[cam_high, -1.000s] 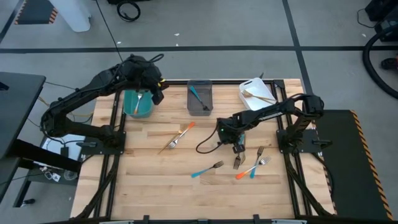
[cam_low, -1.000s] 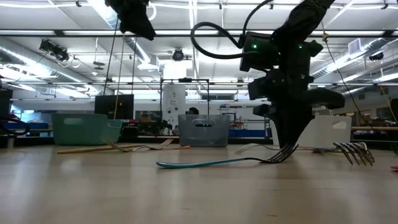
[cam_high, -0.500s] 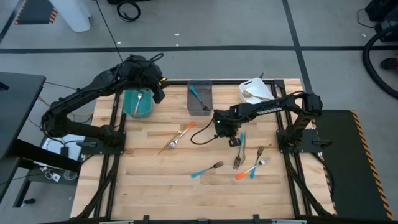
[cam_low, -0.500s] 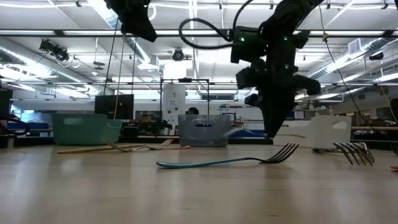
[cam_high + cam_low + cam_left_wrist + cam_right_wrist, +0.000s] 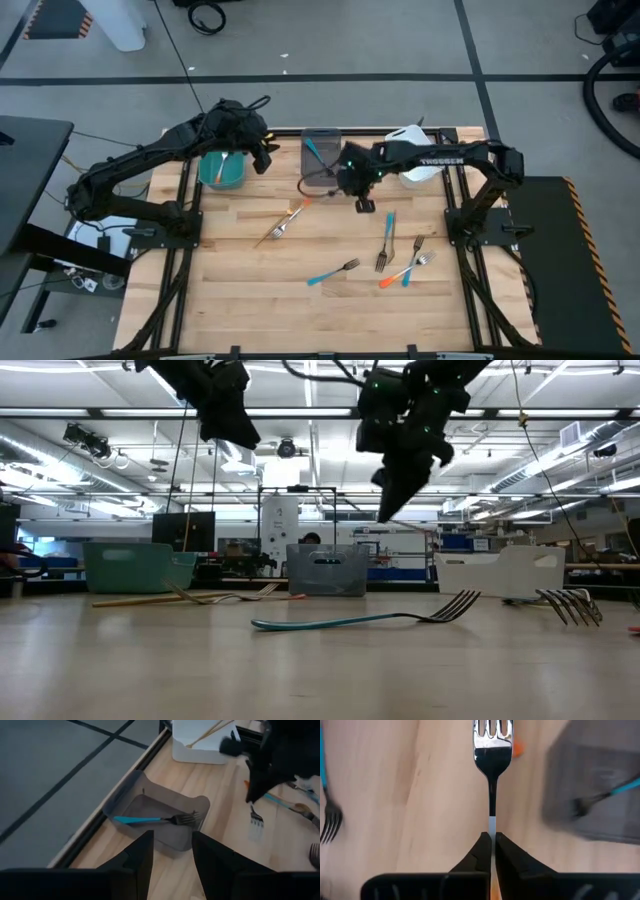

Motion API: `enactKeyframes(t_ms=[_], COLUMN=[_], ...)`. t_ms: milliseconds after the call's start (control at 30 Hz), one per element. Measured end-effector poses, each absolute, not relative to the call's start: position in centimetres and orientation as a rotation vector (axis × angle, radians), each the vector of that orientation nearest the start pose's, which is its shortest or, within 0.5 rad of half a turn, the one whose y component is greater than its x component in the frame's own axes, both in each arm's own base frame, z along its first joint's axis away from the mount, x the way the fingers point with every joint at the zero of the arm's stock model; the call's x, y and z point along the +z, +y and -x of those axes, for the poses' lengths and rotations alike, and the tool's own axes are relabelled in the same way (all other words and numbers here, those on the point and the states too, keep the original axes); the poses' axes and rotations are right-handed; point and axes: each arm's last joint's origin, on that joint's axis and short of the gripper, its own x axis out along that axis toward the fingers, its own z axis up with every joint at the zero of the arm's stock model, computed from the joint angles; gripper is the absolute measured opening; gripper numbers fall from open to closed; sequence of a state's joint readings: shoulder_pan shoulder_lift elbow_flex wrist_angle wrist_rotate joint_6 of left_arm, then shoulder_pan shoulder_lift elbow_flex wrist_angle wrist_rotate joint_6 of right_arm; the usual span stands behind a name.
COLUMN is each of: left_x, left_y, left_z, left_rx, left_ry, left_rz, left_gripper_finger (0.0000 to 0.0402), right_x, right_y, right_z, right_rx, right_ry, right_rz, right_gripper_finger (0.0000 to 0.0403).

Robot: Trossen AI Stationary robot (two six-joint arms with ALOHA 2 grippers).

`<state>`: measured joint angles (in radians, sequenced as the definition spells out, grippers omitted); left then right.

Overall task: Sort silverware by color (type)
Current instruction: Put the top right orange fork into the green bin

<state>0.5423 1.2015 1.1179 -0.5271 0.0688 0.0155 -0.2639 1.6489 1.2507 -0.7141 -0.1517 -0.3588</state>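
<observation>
My right gripper point(image 5: 361, 203) hangs above the table just near of the grey bin point(image 5: 322, 160), shut on a fork point(image 5: 492, 750) whose silvery tines point away from the fingers. My left gripper point(image 5: 258, 152) is open and holds nothing. It is in the air between the teal bin point(image 5: 213, 172), which holds an orange fork point(image 5: 225, 160), and the grey bin point(image 5: 131, 795), where a blue fork point(image 5: 150, 820) lies flat. Other forks lie on the wood: an orange and a tan one point(image 5: 288, 218), a blue one point(image 5: 332, 272), and several point(image 5: 400, 255) near the right side. My right gripper pinches the fork's thin handle point(image 5: 492, 822) between its two fingers point(image 5: 482, 851), which come from above. The fork lies across the fingertips. It is held about level with its tines point(image 5: 255, 817) out to one side, lifted clear of the table. The rest of the handle goes on past the fingers, its orange part showing on the other side.
A white bin point(image 5: 412, 148) with a tan fork point(image 5: 207, 731) stands at the far right corner of the table. The three bins line the far edge. Bare wood lies along the near edge point(image 5: 300, 320). Black frame rails point(image 5: 180, 250) run down both sides.
My right gripper has risen from the forks on the right side with a fork in its hold and moved toward the far edge and left, up to the grey bin. My left gripper has shifted a little right from above the teal bin toward the grey one.
</observation>
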Motion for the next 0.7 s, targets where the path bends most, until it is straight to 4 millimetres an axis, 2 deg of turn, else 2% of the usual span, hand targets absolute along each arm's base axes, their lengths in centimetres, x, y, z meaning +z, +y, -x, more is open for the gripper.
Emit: enactKeyframes(t_ms=[233,467,700], left_x=[31.2,32.3,32.6], left_y=[13.0,13.0,12.4], left_z=[-22.1,-22.9,-23.4], left_rx=[0.448,0.373,0.341], left_ry=[0.564,0.413,0.380], left_rz=[0.233,0.224,0.221], left_gripper_finger=[0.0142,0.0142,0.0142], right_x=[27.1,30.0,32.0], right_y=[-9.9,-11.4,-12.2], right_z=[-31.9,-32.4,-33.3], right_rx=[0.012,-0.067,-0.093], right_ry=[0.915,0.634,0.403], right_rz=[0.054,-0.019,-0.066], right_gripper_finger=[0.0013,0.0013,0.0014])
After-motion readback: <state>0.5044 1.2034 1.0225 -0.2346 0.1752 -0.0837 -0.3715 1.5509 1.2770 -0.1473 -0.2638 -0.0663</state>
